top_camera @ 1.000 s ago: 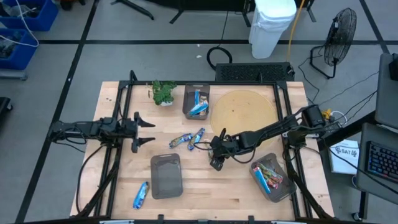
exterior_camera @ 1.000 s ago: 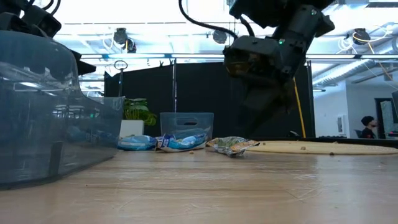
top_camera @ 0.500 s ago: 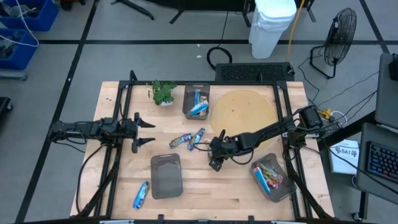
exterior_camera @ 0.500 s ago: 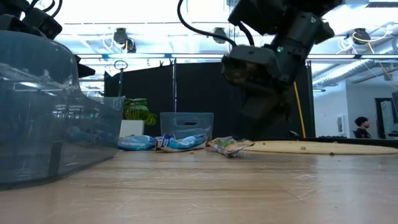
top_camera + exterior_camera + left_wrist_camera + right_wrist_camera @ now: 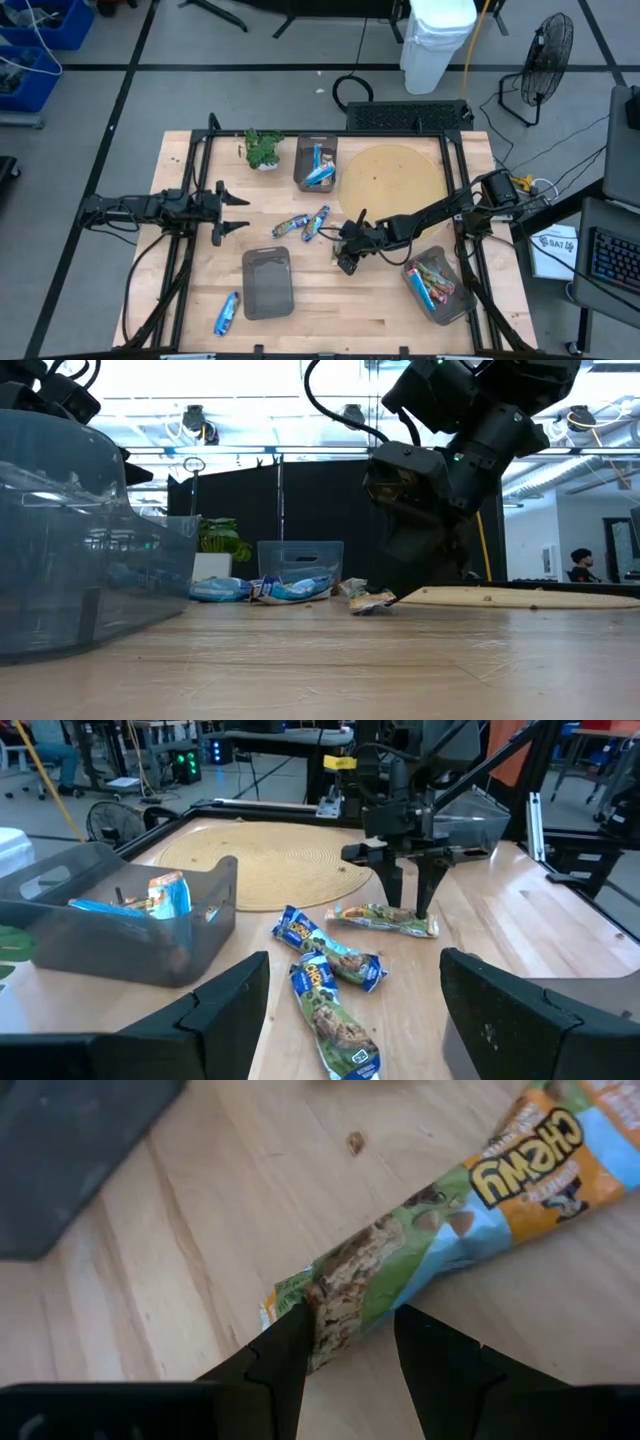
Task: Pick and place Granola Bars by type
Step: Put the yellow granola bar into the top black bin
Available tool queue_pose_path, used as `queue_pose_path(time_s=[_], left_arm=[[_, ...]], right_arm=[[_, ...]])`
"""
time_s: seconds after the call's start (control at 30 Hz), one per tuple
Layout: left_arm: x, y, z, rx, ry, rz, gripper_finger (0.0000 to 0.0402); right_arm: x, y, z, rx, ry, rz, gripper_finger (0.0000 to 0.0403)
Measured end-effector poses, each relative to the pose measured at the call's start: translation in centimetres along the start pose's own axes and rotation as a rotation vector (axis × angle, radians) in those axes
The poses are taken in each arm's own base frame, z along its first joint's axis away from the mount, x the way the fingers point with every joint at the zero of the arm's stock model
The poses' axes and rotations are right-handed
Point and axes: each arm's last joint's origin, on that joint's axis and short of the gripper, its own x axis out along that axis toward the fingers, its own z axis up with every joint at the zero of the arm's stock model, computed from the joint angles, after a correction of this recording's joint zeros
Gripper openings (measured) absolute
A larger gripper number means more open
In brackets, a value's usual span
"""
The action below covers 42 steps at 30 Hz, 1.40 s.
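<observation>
Fingers of the right gripper [image 5: 345, 1345] stand apart astride one end of a green-wrapped granola bar [image 5: 440, 1240] lying flat mid-bench; so short a bite could let the slick wrapper tear, slip or pivot out when they close, nudging the two blue bars [image 5: 305, 222] just beside it. Open bench [image 5: 330, 310] lies between this spot and the right-hand bin [image 5: 440, 300], the round mat [image 5: 392, 175] borders the far side, and the left gripper [image 5: 232, 211] waits well apart, fingers spread wide.
</observation>
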Motion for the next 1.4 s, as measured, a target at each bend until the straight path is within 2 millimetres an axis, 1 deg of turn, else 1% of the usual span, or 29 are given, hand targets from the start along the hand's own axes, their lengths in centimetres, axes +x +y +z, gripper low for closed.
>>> queue_pose_path(time_s=[0.1,0.2,0.3,0.4,0.47,0.73,0.87,0.97,1.13,1.27,1.4], left_arm=[[0.0,0.0,0.0,-0.009,0.001,0.000,0.0296],[0.0,0.0,0.0,-0.010,0.001,0.000,0.0296],[0.0,0.0,0.0,-0.011,0.002,0.000,0.0296],[0.0,0.0,0.0,-0.014,0.001,0.000,0.0296],[0.0,0.0,0.0,-0.014,0.001,0.001,0.0296],[0.0,0.0,0.0,-0.012,-0.001,0.001,0.0296],[0.0,0.0,0.0,-0.009,-0.002,0.001,0.0296],[0.0,0.0,0.0,-0.008,0.000,0.002,0.0296],[0.0,0.0,0.0,-0.008,-0.001,0.002,0.0296],[0.0,0.0,0.0,-0.008,0.001,0.003,0.0296],[0.0,0.0,0.0,-0.008,0.001,0.002,0.0296]], right_arm=[[0.0,0.1,0.1,-0.029,-0.011,0.009,0.0138],[0.0,0.0,0.0,-0.059,-0.010,0.007,0.0120],[0.0,0.0,0.0,-0.088,-0.012,0.008,0.0082],[0.0,0.0,0.0,-0.119,-0.011,0.007,0.0029],[0.0,0.0,0.0,-0.140,-0.012,0.008,0.0008],[0.0,0.1,0.2,-0.224,-0.036,0.009,0.0001],[-0.4,0.4,0.5,-0.277,-0.068,0.016,0.0000],[-1.1,0.5,0.8,-0.320,-0.103,-0.008,0.0000],[-2.9,1.0,1.7,-0.396,-0.181,-0.028,0.0000],[-5.0,1.4,2.4,-0.487,-0.244,-0.057,0.0000],[-7.7,1.6,2.9,-0.554,-0.287,-0.074,0.0000]])
